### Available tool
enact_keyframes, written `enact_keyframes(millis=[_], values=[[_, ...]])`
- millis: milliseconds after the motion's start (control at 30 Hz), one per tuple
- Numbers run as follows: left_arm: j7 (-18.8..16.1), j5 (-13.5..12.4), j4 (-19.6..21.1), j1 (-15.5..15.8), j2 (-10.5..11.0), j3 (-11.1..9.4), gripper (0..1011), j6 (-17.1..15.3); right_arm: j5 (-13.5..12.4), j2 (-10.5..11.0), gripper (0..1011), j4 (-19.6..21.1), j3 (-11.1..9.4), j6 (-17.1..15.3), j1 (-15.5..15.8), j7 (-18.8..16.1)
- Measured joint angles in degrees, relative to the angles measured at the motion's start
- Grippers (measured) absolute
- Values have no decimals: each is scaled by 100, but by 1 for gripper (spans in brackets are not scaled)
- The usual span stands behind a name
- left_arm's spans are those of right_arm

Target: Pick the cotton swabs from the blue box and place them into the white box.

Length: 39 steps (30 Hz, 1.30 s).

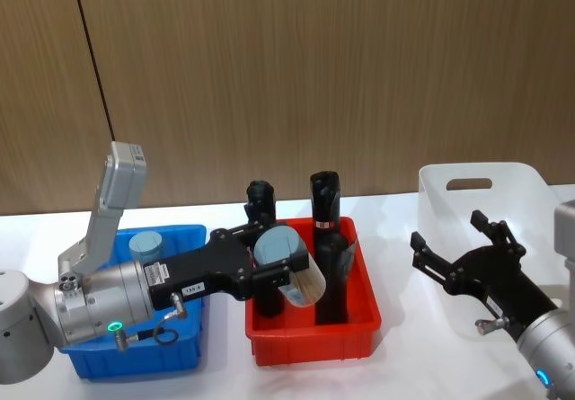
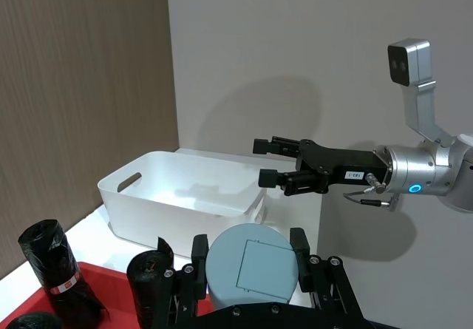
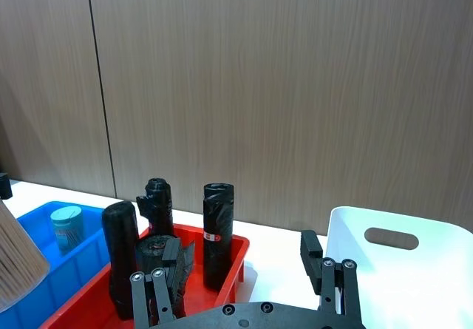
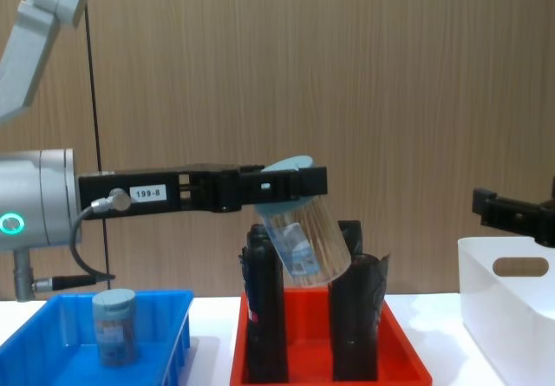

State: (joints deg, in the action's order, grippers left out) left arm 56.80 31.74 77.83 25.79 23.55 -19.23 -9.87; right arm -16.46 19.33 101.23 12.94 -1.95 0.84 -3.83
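My left gripper (image 1: 269, 256) is shut on a cotton swabs jar (image 1: 301, 279), a clear jar with a pale grey-blue lid (image 2: 251, 266). It holds the jar tilted (image 4: 303, 230) in the air above the red tray. A second cotton swabs jar (image 1: 145, 245) stands upright in the blue box (image 1: 135, 355) at the left. The white box (image 1: 521, 180) stands at the far right and looks empty inside (image 2: 148, 196). My right gripper (image 1: 447, 227) hangs open beside the white box's near left side, holding nothing.
A red tray (image 1: 310, 346) sits between the two boxes, holding several tall black rolls (image 1: 325, 207) that rise well above its rim, right under the held jar. A wood-panelled wall (image 1: 359, 76) runs behind the white table (image 1: 395, 238).
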Motion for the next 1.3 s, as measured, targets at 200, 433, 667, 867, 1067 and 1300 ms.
enact_keyframes(millis=[200, 433, 667, 867, 1067, 1300], values=[[24, 28, 6, -3, 13, -11, 671, -14, 12, 2, 1002, 0, -3, 26, -1, -30], [41, 45, 9, -6, 22, -18, 671, -25, 53, 37, 1002, 12, -13, 73, -22, -245], [51, 56, 14, -9, 27, -22, 671, -30, 56, 112, 1002, 55, -33, 36, -76, -650], [55, 61, 17, -11, 29, -26, 671, -33, 54, 202, 1002, 106, -49, -66, -145, -1089], [59, 65, 18, -11, 32, -28, 671, -36, 10, 296, 1002, 154, -64, -246, -238, -1592], [61, 69, 18, -11, 33, -28, 671, -37, -51, 390, 1002, 190, -77, -514, -370, -2157]])
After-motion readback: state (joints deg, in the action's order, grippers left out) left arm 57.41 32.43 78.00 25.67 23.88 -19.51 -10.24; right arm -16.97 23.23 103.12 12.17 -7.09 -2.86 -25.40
